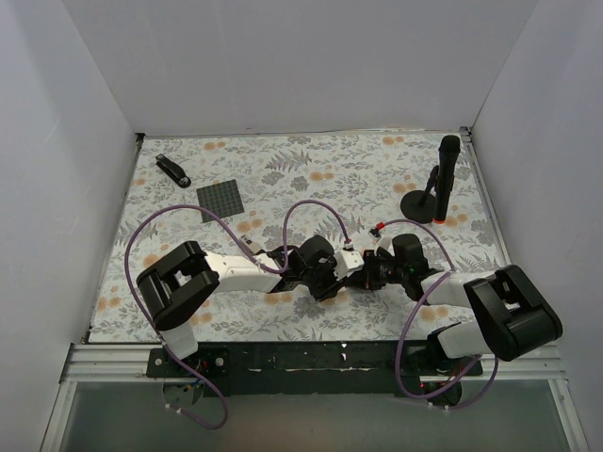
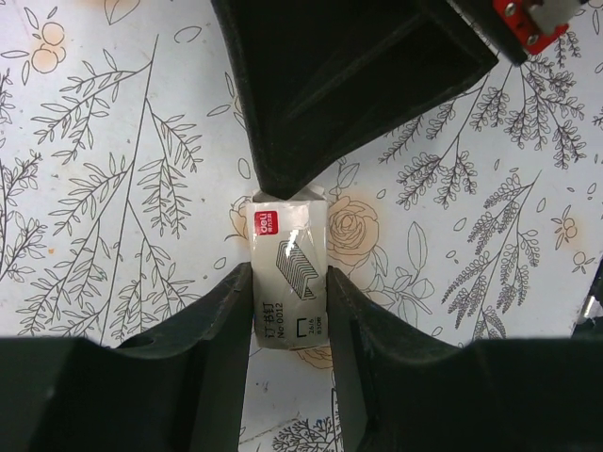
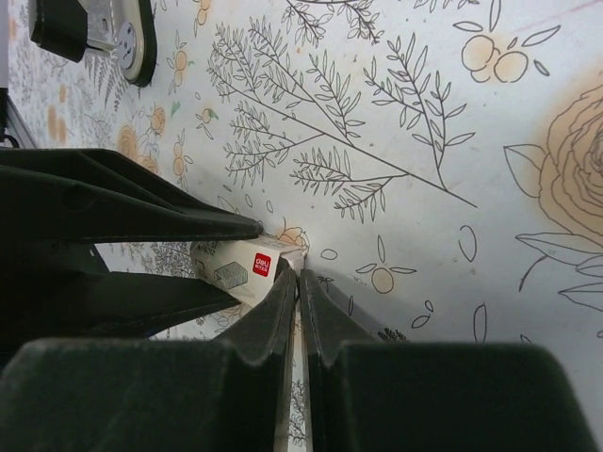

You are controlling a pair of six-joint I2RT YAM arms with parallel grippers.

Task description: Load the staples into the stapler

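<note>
The whitish staple box [image 2: 287,250] lies on the flowered table cover between the two grippers. My left gripper [image 2: 287,273] is shut on it, one finger against each long side. My right gripper [image 3: 300,275] is shut at the box's [image 3: 236,268] open far end, its tips pinching the end flap; it shows as the black wedge [image 2: 283,179] in the left wrist view. In the top view both grippers [image 1: 339,268] [image 1: 366,268] meet at the table's middle front and hide the box. The slim black stapler [image 1: 172,169] lies closed at the far left. No loose staples show.
A tall black stand with a round base [image 1: 435,193] is at the far right. A dark grey square mat [image 1: 220,200] lies near the stapler. White walls enclose the table on three sides. Purple cables loop over both arms.
</note>
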